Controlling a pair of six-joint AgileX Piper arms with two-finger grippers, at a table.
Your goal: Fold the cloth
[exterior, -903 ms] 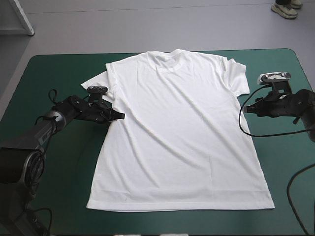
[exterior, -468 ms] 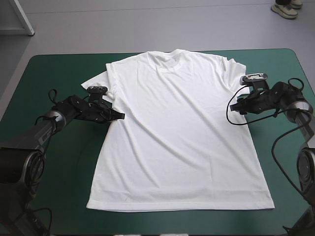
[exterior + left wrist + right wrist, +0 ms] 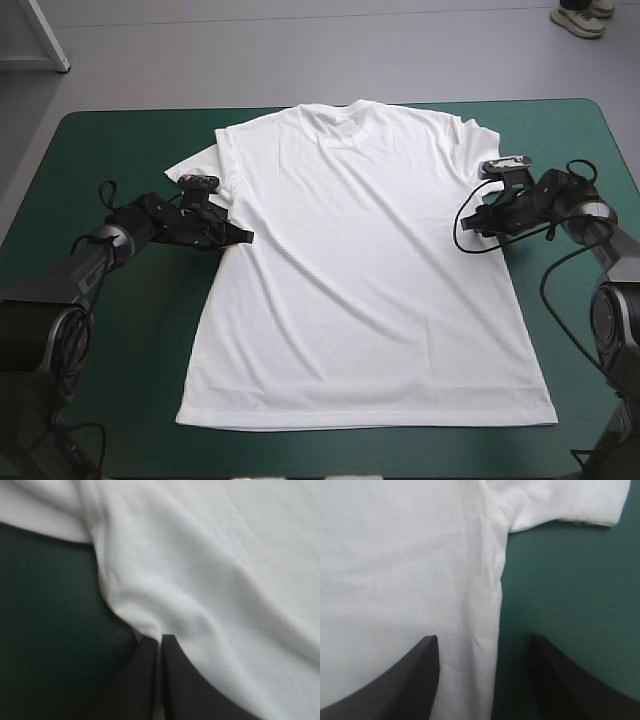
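The white T-shirt (image 3: 360,260) lies spread flat on the teal-green cover, collar toward the far edge. My left gripper (image 3: 243,236) is at the shirt's left side seam just below the sleeve. Its black fingers (image 3: 172,680) are shut on a pinch of the T-shirt (image 3: 210,570). My right gripper (image 3: 472,221) is low over the shirt's right side seam below the right sleeve. In the right wrist view the gripper (image 3: 485,652) stands open, the T-shirt's side edge (image 3: 492,610) running between its fingers (image 3: 420,680).
Bare teal-green cover (image 3: 110,150) lies to the left, right and near side of the shirt. A black cable loops on the shirt's right edge by the right gripper.
The right arm has moved left from beside the table's right edge to the shirt's right side seam. The left arm and shirt have not moved.
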